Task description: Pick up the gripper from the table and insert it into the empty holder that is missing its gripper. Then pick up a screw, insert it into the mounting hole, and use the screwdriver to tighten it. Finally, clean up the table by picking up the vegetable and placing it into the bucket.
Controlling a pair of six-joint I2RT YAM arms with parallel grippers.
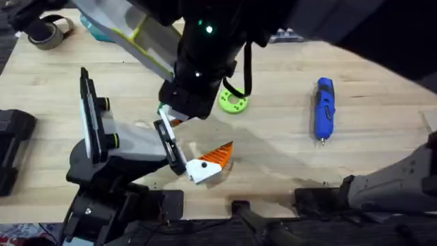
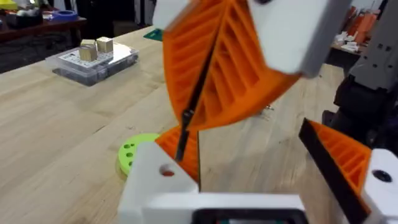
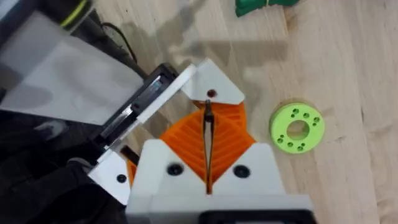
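The holder's black rail (image 1: pixel 167 143) (image 3: pixel 146 99) sits on my left arm's grey-white wrist, and the left gripper (image 1: pixel 196 139) stands open. The gripper (image 1: pixel 174 121) (image 2: pixel 155 183) (image 3: pixel 217 87), white with an orange pad, sits at the rail's far end with its mounting hole showing. A like finger (image 1: pixel 205 167) (image 2: pixel 348 162) is at the near end. My right gripper (image 3: pixel 208 115) (image 2: pixel 186 124) hangs just above, shut on a thin black screw (image 2: pixel 181 146) whose tip is beside that hole. The blue screwdriver (image 1: pixel 323 109) lies to the right. A green scrap, perhaps the vegetable (image 3: pixel 258 5), shows. The bucket is hidden.
A lime-green ring (image 1: pixel 233 102) (image 2: pixel 134 155) (image 3: pixel 296 127) lies just beyond the grippers. A tape roll (image 1: pixel 48 31) and a teal pouch (image 1: pixel 95 31) are at the far left, a black box (image 1: pixel 13 143) at the left edge. A clear case with cubes (image 2: pixel 93 59) stands farther off.
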